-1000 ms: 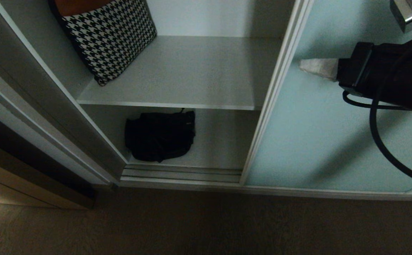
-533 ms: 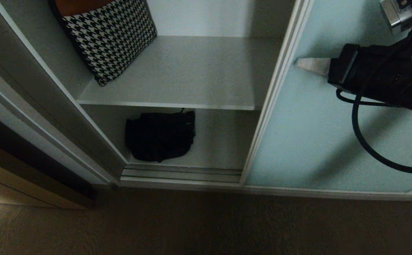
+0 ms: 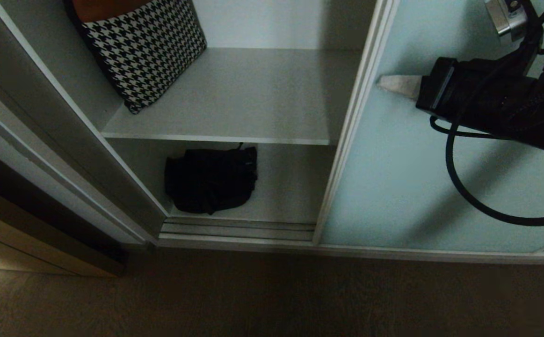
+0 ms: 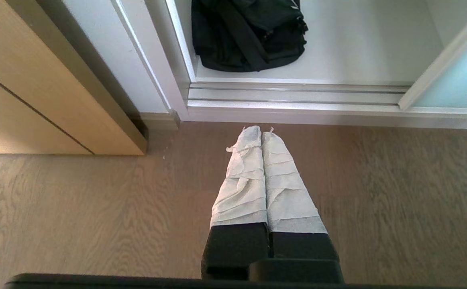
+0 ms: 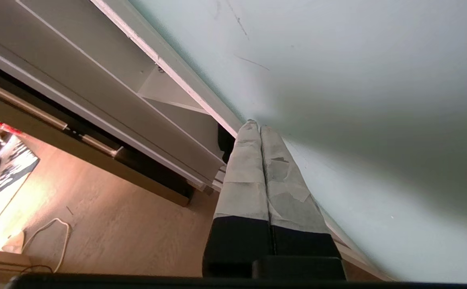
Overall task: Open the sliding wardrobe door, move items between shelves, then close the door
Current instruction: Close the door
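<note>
- Our right gripper (image 3: 384,84), fingers pressed together and empty, lies level against the sliding wardrobe door (image 3: 402,187).
- Its upright frame edge runs just left.

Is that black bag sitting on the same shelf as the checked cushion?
No: the black bag lies on the bottom shelf, while the checked cushion leans on the shelf above.

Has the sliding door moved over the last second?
Yes. The sliding wardrobe door has slid left, toward closing: its frame edge now covers more of the upper shelf, with the shut right claw against it.
</note>
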